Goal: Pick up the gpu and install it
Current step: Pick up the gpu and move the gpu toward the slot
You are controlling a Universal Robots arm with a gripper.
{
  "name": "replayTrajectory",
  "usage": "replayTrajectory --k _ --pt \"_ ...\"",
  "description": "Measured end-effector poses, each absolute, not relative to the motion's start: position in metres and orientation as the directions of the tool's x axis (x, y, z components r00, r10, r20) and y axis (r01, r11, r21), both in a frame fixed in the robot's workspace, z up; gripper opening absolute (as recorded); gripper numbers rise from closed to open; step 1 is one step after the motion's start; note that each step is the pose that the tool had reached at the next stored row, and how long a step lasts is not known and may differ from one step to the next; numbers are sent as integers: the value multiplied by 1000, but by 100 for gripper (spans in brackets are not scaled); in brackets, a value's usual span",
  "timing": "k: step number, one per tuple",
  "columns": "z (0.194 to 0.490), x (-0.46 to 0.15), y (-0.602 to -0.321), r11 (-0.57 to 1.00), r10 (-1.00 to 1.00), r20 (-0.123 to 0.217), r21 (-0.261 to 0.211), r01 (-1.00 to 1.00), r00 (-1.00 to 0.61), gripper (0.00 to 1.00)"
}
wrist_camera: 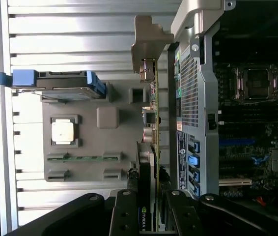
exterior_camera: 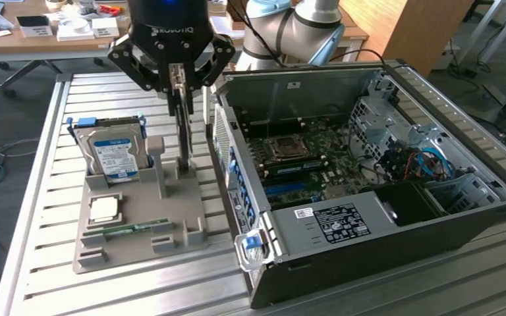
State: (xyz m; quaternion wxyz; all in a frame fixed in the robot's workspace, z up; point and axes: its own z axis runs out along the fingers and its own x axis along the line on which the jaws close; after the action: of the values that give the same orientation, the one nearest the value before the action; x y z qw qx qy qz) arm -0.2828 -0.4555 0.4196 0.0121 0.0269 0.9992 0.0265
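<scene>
hanging above the grey plastic parts holder [exterior_camera: 187,230] on the slatted aluminium worktop [exterior_camera: 55,184]: black two-fingered end effector [exterior_camera: 181,89], clamping down on the upper edge of the thin black gpu card with a greenish board edge [exterior_camera: 182,131], one finger pressing on each face. standing upright and edge-on, the gpu card, with its lower edge reaching down to the holder on the side nearest the open black computer case [exterior_camera: 367,243]; not possible to tell whether sitting in its slot or just clear of it. looking along the card in the wrist view, the gpu card [wrist_camera: 146,162] running between the dark fingers [wrist_camera: 124,211], with its pale metal end bracket [wrist_camera: 149,39] at the far end, just beside the perforated rear panel of the case. standing upright in the holder at the exterior view's left of the card, apart from it: silver hard drive with a blue-white label and blue side rails [exterior_camera: 112,155]. lying flat in a square recess nearer the camera: small square silver processor chip [exterior_camera: 103,209]. resting in a narrow groove just beside that: slim green memory stick [exterior_camera: 139,227]. lying on its side with the panel off, the case, exposing the green motherboard [exterior_camera: 323,164] and its vacant processor socket [exterior_camera: 286,148].
</scene>
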Motion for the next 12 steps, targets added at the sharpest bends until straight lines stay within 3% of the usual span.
replayTrajectory --k 12 --pt "444 -283 -456 997 55 -23 55 53 -998 27"
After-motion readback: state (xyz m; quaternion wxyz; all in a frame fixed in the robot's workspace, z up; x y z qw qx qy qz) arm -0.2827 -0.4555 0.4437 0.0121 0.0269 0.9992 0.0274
